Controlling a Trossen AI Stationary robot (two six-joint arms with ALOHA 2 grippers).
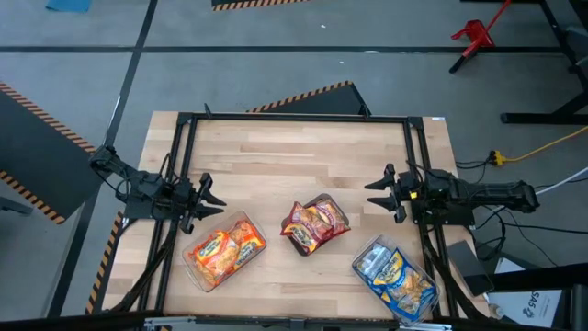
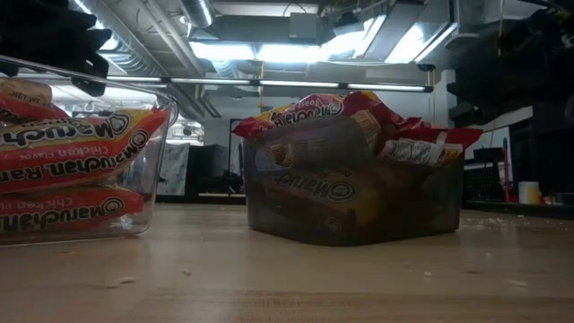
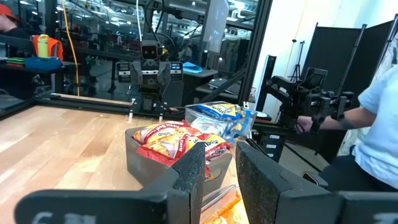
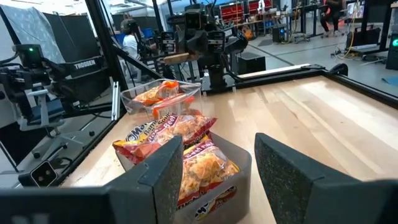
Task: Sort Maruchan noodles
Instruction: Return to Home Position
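The Maruchan noodles sit sorted in three trays. Orange packets [image 1: 223, 250] fill a clear tray near the table's near left. Dark red packets [image 1: 315, 223] are heaped in a dark tray at the middle. Blue-and-white packets [image 1: 395, 276] lie in a clear tray at the near right. My left gripper [image 1: 209, 196] hovers open at the left side, just beyond the orange tray. My right gripper [image 1: 381, 193] hovers open at the right side, beyond the blue tray. The low view shows the orange packets [image 2: 72, 170] and the red packets [image 2: 354, 135] in their trays.
A black frame [image 1: 294, 118] rims the table. Bare wood [image 1: 294, 161] spreads over the far half between the arms. In the left wrist view a person [image 3: 379, 124] sits beyond the table's right side, beside a stand [image 3: 305, 93]. Cables [image 1: 542, 142] lie on the floor.
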